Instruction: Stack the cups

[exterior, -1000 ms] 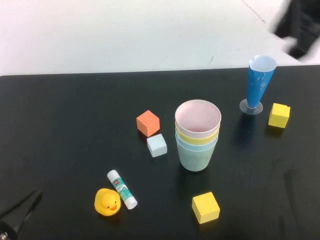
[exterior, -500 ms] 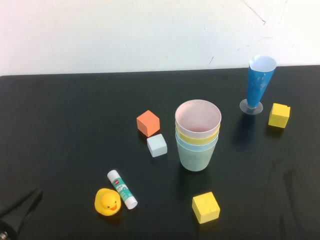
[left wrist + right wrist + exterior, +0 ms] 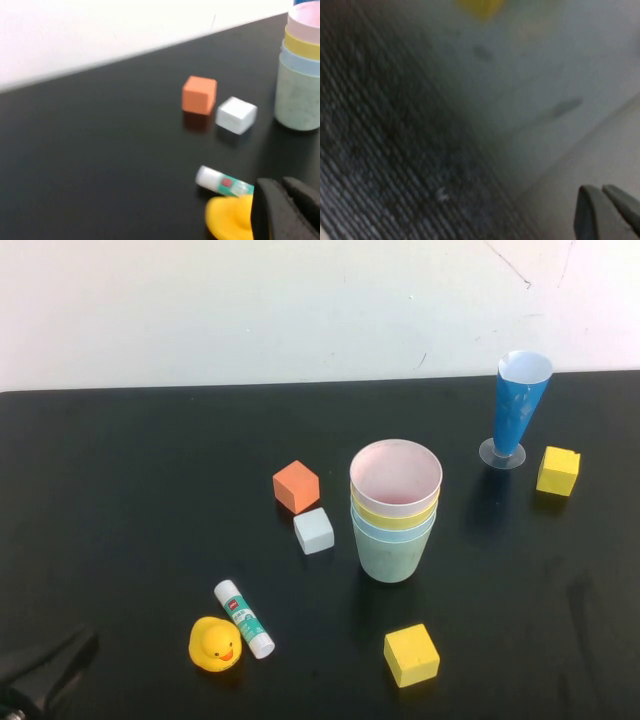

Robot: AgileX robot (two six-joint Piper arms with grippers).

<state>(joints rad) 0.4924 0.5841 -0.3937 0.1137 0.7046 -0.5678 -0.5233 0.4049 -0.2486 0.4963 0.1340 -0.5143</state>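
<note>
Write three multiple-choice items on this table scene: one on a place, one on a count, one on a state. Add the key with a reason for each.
1. Where is the rubber duck?
A. beside the glue stick
B. inside the pink cup
C. on the orange block

2. How many yellow blocks are there?
A. one
B. two
C. four

3. How do the four cups stand?
A. scattered
B. tipped over
C. nested upright

Key: 1 A, duck and stick lie together near the left gripper. 2 B, near block and far block. 3 C, the pink cup tops the green cup. The right gripper, shut, is off the table.
</note>
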